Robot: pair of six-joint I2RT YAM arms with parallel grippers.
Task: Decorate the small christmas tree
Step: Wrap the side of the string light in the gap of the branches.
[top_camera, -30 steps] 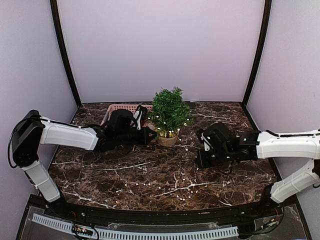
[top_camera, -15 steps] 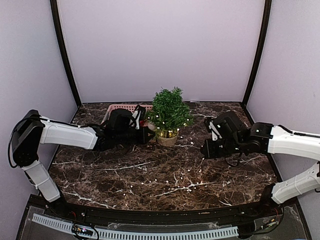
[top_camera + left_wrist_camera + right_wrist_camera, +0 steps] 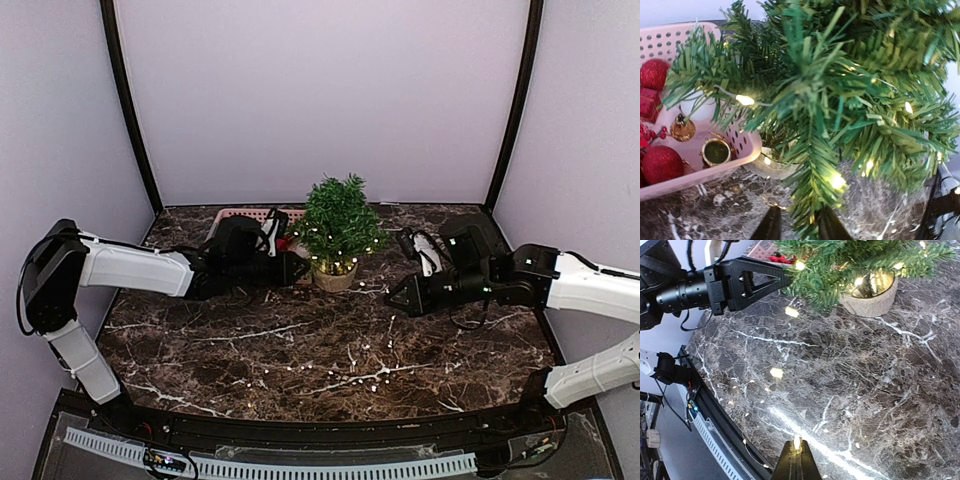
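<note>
The small christmas tree [image 3: 340,228] stands in its tan pot [image 3: 335,280] at the back middle, with a lit string of lights [image 3: 350,375] wound into it and trailing over the marble. My left gripper [image 3: 300,268] is at the tree's left side. In the left wrist view its fingers [image 3: 771,226] stand apart around a low branch tip of the tree [image 3: 840,90]. My right gripper [image 3: 392,303] hangs right of the pot, shut on the light string, with one lit bulb [image 3: 796,442] pinched at its tips [image 3: 797,450].
A pink basket [image 3: 240,216] stands behind my left arm, touching the pot's left side. It holds red balls [image 3: 660,164], a gold bell [image 3: 682,129] and other ornaments. Loose loops of lights lie on the marble toward the front edge [image 3: 730,430].
My left gripper's jaws have parted at the tree's lower branch. My right gripper has risen and moved back toward the tree, pulling the light string with it.
</note>
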